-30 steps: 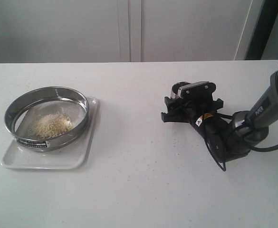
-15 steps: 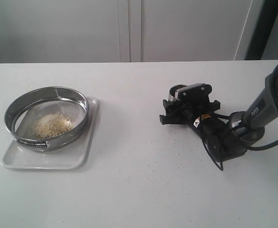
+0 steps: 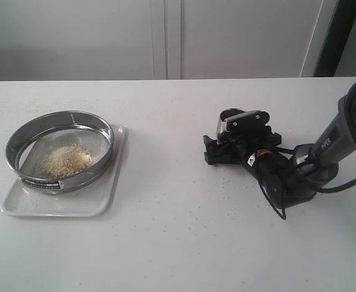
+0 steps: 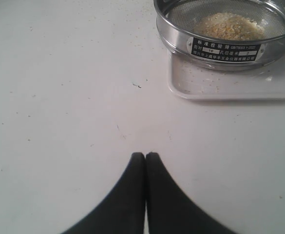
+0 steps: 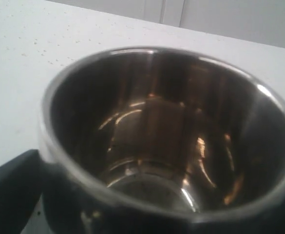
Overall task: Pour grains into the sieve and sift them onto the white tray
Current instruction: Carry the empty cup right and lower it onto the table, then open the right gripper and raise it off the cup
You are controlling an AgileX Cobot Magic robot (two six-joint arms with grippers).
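Exterior: pale speckled table (image 3: pixel 165 237), white panelled wall (image 3: pixel 80 36) behind. Left of frame, the sieve (image 3: pixel 19 143) sits on the white tray (image 3: pixel 108 201), grains (image 3: pixel 62 161) heaped inside. Right of centre, right gripper (image 3: pixel 238 145) low around a steel cup (image 3: pixel 229 114); whether it pinches, cannot tell.
Left wrist: left gripper (image 4: pixel 145 156) fingers pressed together over the table.
Right wrist: cup's shiny interior fills the frame.

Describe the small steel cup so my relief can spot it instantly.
Look to the white table's right half, where the right arm lies low. The steel cup stands at its tip. Unlike the wide mesh sieve on the left, it is narrow, deep, solid-walled and empty.
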